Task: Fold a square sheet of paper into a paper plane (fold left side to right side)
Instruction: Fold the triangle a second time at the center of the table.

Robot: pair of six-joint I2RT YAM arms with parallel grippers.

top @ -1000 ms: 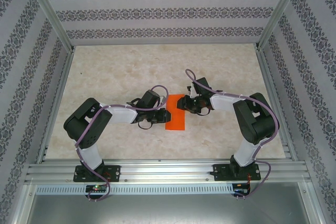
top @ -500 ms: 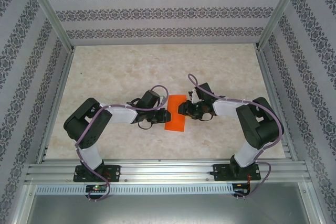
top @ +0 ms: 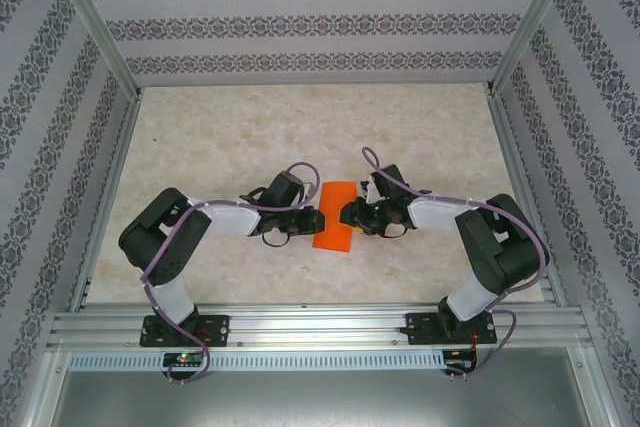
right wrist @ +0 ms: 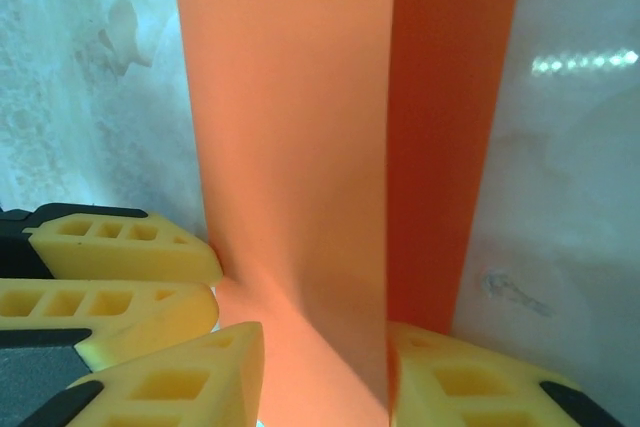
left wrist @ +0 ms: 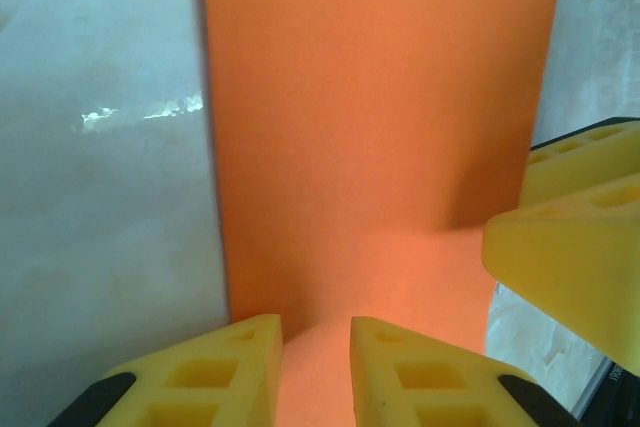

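Both grippers, left gripper (top: 318, 218) and right gripper (top: 345, 214), pinch the orange paper (top: 335, 217)

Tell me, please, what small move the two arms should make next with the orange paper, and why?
Probably the right end effector should close fully on the raised flap of the orange paper, then press it flat. In the right wrist view the flap stands between its fingers, folded, while the left end effector straddles the opposite edge, steadying it.

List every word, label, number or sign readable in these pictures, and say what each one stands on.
None can be read.
The square sheet of paper is plain orange, with no print in either wrist view.
The walls carry a repeating ornamental pattern, not letters.
The table shows only marbling.
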